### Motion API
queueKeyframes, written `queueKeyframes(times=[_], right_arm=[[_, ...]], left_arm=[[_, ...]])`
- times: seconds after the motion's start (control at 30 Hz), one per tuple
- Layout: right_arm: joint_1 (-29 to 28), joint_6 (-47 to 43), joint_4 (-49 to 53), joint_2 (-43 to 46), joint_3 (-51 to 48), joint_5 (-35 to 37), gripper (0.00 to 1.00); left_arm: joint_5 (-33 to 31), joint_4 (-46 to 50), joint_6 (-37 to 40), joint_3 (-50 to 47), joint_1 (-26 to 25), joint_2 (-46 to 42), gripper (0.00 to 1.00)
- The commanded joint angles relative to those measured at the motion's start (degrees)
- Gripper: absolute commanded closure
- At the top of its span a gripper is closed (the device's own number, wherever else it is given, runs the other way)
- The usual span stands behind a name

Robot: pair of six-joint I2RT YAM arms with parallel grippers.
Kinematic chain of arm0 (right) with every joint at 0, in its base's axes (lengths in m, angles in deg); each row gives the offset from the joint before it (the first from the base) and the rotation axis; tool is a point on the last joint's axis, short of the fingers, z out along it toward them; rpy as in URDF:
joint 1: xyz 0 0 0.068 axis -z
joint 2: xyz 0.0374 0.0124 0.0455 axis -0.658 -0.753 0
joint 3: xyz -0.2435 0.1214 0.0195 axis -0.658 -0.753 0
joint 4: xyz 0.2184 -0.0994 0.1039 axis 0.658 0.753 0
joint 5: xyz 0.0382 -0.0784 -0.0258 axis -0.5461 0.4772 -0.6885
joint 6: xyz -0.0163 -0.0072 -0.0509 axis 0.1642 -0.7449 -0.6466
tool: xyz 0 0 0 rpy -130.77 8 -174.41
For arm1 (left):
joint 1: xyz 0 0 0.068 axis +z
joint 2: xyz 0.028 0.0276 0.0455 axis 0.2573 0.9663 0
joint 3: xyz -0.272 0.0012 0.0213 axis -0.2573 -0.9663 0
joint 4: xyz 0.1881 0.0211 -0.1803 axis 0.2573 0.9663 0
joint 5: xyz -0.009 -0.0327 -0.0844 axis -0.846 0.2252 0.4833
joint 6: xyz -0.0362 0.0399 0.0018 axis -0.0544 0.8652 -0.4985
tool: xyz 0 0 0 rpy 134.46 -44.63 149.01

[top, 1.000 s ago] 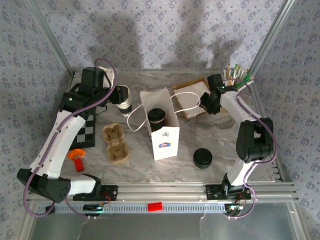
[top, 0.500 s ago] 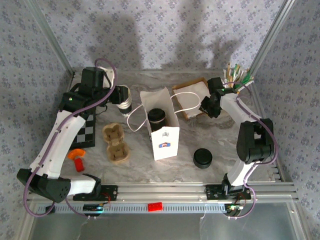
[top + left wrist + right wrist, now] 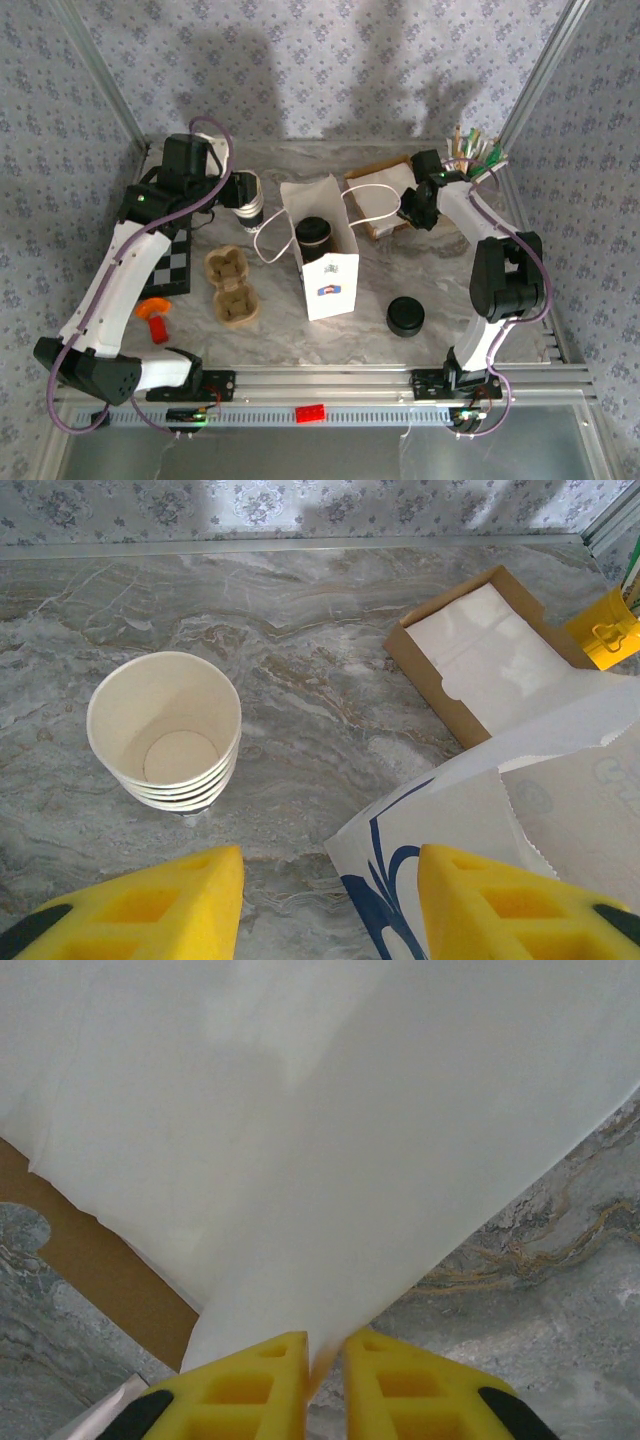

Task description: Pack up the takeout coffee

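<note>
Right now R gripper [image 3: 325, 1360] has its jaws almost together, pinching the corner of a white napkin [image 3: 300, 1140] above the cardboard box [image 3: 100, 1260]. L gripper [image 3: 325, 905] jaws partly open, over marble btwn cup stack [image 3: 165, 730] and white bag [image 3: 520, 820]. Bag's logo [image 3: 328, 290] is blue/red, text too small to read. Takeout coffee [image 3: 313, 235] stands upright inside the bag, long axis vertical, lidded end up; pulp tray [image 3: 230, 285] lies to the bag's left.

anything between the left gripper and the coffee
Yes. The coffee stands inside the open bag, so the bag's wall is between it and the left gripper, which is open by the cup stack. From above, the bag's mouth is open and nothing covers the coffee. The right gripper pinches a napkin.
</note>
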Motion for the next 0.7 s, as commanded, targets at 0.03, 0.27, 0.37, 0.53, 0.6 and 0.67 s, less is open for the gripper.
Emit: queueKeyframes(times=[0.03, 0.27, 0.37, 0.53, 0.6, 0.67], right_arm=[[-0.06, -0.02, 1.1, -1.18, 1.46, 0.3, 0.86], [0.15, 0.41, -1.23, 0.56, 1.1, -0.89, 0.98], [0.26, 0.64, -2.38, 3.1, 1.36, -0.93, 1.0], [0.39, 0.53, -3.67, 9.16, 0.99, -1.41, 1.0], [0.47, 0.51, -3.77, 11.78, 0.77, -1.28, 1.0], [0.61, 0.51, -3.37, 14.3, 0.7, -1.54, 1.0]], left_arm=[[-0.09, -0.32, 0.58, 1.67, 0.29, -0.33, 0.5], [-0.04, 0.08, 0.95, 2.07, 0.29, -0.2, 0.5], [-0.57, 0.73, 1.53, 2.95, 0.29, -0.16, 0.5], [-1.17, 1.62, 2.43, 4.8, 0.29, -1.02, 0.5], [-1.07, 2.22, 2.7, 5.69, 0.29, -1.45, 0.5], [-0.76, 2.89, 2.75, 6.68, 0.12, -1.96, 0.49]])
